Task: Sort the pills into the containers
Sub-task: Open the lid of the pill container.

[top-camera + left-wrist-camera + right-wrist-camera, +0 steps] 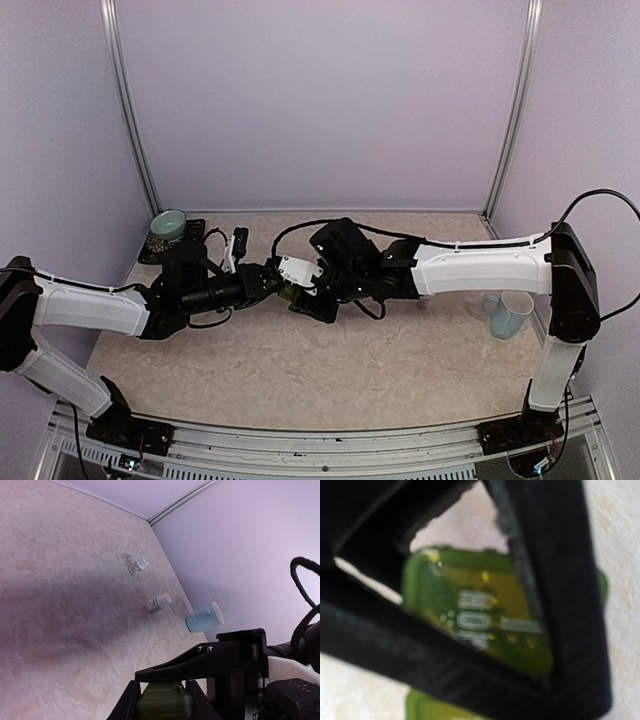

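Your left gripper [162, 686] had its fingers clamped on the dark green containers [162, 706], probably to steady the strip for the other arm. Your right gripper [312, 290] hung right over a lid marked MON, its fingers framing it. You could not tell whether they gripped. Well beyond the left fingertips were two pill bottles [159, 602] and a pale blue mug [204, 619].

The left arm [90, 305] and the right arm [480, 268] share one build: smooth white shells over the long links, blocky black joints between them, and black bases [510, 435]. Thin black cables run along both arms, and one cable [600, 191] arches in a loop over the right arm's tall black joint. Up close, the pincer fingers [127, 705] are matte black, and an angled black bar [190, 662] carries two small screws [203, 649].
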